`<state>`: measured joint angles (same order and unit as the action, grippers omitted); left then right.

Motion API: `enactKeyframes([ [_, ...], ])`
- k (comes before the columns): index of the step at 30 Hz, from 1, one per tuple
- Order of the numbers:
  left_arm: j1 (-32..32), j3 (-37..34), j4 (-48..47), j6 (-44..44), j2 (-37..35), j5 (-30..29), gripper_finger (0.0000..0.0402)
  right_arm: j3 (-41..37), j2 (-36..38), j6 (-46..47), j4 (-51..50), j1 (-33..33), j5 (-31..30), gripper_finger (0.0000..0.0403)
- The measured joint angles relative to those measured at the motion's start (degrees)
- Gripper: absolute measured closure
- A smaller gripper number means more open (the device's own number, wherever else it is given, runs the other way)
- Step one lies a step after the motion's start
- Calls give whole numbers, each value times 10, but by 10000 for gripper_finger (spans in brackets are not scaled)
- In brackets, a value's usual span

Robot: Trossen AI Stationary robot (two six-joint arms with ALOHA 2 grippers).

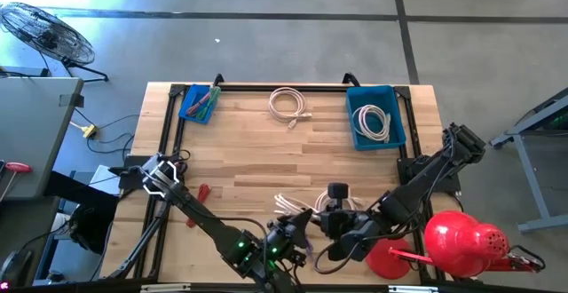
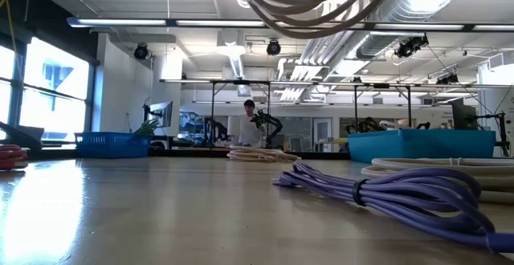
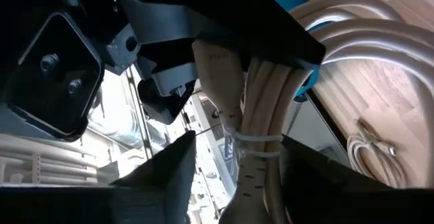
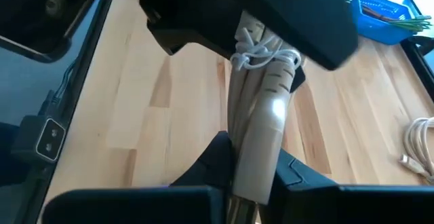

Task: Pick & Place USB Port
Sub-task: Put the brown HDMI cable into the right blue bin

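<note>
Both jaws meeting at near edge of worktop (image 1: 248,142), mid-front, at one cream cable bundle (image 1: 293,206). Left gripper (image 1: 297,231) opening around bundle's tied section: in left wrist view, dark fingers (image 3: 169,176) either side of cream strands (image 3: 261,115), zip tie round them, gap wider than the bundle. Right gripper (image 1: 335,225) clamped on same bundle from other side: in right wrist view, cream connector body (image 4: 261,125) and knotted strands pinched between its dark fingers (image 4: 213,157). Bundle lifted off the wood; loops seen hanging at top of low view (image 2: 309,4).

Count, cables: four cream coils in all, as far as visible. One held as above. One loose on worktop near far edge, centre (image 1: 288,104). One inside right-hand blue bin (image 1: 395,124), at far right corner. One lying flat just beside the held bundle, seen past left fingers (image 3: 369,153). Plus one purple cable bundle (image 2: 385,193), close in low view only, lying flat with tie round it.

Count, bins: two blue. Left-hand blue bin (image 1: 188,111) at far left corner, holding green and red items, too small to identify.

Other: one small red object (image 1: 203,192) on wood, left of centre. One red lamp-like object (image 1: 461,240) off right front corner. One person standing far back in room (image 2: 249,124).
</note>
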<state>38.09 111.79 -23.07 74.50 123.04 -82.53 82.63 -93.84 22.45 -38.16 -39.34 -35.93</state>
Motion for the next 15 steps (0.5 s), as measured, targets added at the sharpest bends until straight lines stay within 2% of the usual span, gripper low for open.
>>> enactKeyframes([
  [4, 1, 0, 0, 0, 0, -10, 186, 0, 0, 2, 0, 0, -1, 375],
  [9, 9, 0, 15, 11, 0, -53, 176, 0, 0, 1, -1, 0, -12, 375],
  [15, 25, 0, 38, 109, 0, -74, 175, 0, 1, 39, -69, -1, -86, 378],
])
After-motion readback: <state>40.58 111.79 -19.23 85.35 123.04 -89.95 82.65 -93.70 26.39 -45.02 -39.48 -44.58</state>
